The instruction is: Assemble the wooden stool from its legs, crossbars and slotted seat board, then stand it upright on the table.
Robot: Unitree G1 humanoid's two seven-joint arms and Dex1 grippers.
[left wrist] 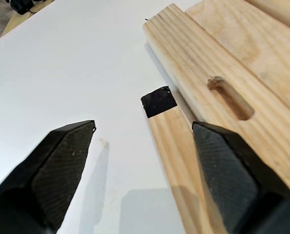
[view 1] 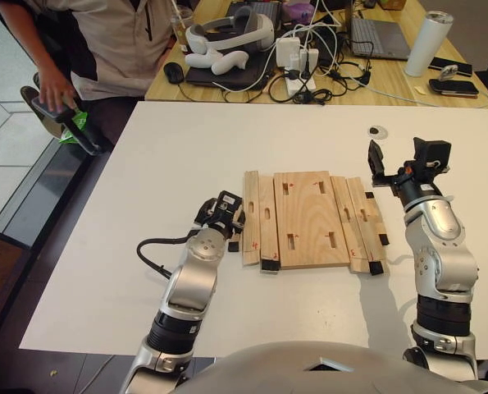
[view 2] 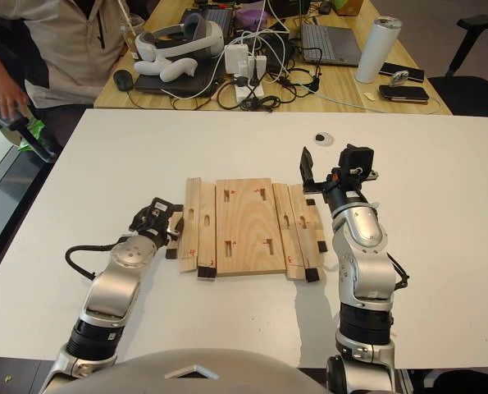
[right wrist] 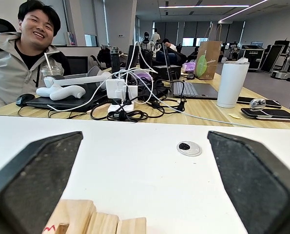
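Note:
The slotted seat board (view 1: 312,218) lies flat at the table's middle. Two slotted wooden legs (view 1: 259,220) lie along its left side and two more (view 1: 357,223) along its right, some with black end caps. A short crossbar (left wrist: 171,141) with a black tip lies just left of the left legs. My left gripper (view 1: 227,215) sits low over it, open, one finger on each side of the bar (left wrist: 142,131). My right gripper (view 1: 403,158) is raised beyond the right legs' far ends, open and holding nothing (right wrist: 145,141).
A small round disc (view 1: 378,130) lies on the white table (view 1: 186,148) behind my right gripper. The wooden desk (view 1: 367,82) beyond carries a headset, cables, a laptop and a white tumbler (view 1: 427,41). Bare table spreads to the left and front.

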